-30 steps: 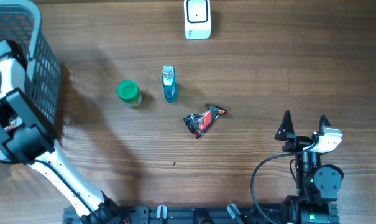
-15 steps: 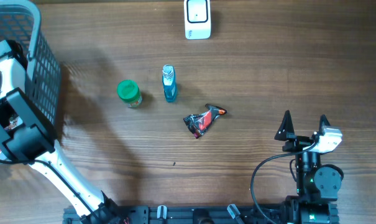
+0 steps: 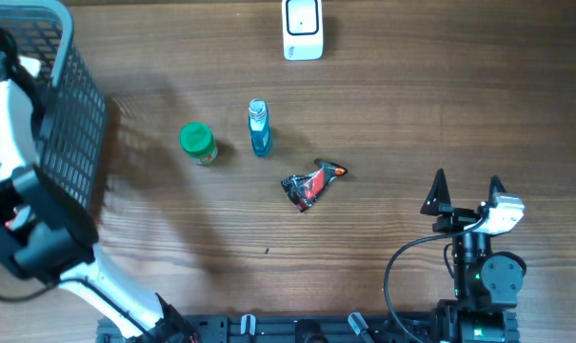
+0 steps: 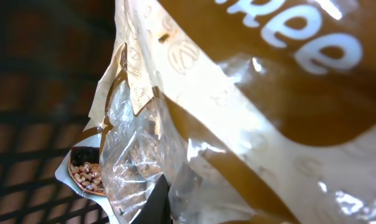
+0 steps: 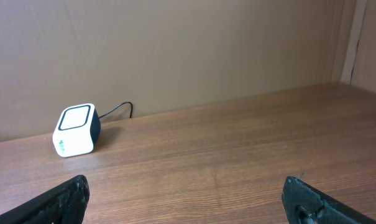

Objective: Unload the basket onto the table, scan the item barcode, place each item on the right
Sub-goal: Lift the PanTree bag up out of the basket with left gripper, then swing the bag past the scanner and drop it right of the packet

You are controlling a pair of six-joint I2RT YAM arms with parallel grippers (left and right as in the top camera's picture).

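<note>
At the far left of the table [image 3: 411, 105], the left arm is reaching over a dark wire basket [image 3: 73, 124]. In the overhead view the arm is hiding the left pincer [image 4: 161, 202], but the wrist view is showing one dark finger pressing into crinkled clear film. The pincer is standing closed, clamped on a brown packet [image 4: 250, 124]. That packet, with white lettering and a clear window, is filling the wrist view right against the pincer, and the basket mesh is showing behind it.

Moving right, a green-lidded jar [image 3: 197, 143] is standing just beside a blue bottle [image 3: 259, 128]. A crumpled red and black wrapper [image 3: 311, 183] is lying near them, toward the front. The white scanner [image 3: 303, 29] is sitting at the far edge, well apart from the packet.

At the right, the right pincer [image 3: 466, 181] is hanging with its fingers spread wide apart, gripping nothing and facing the scanner across bare wood.
</note>
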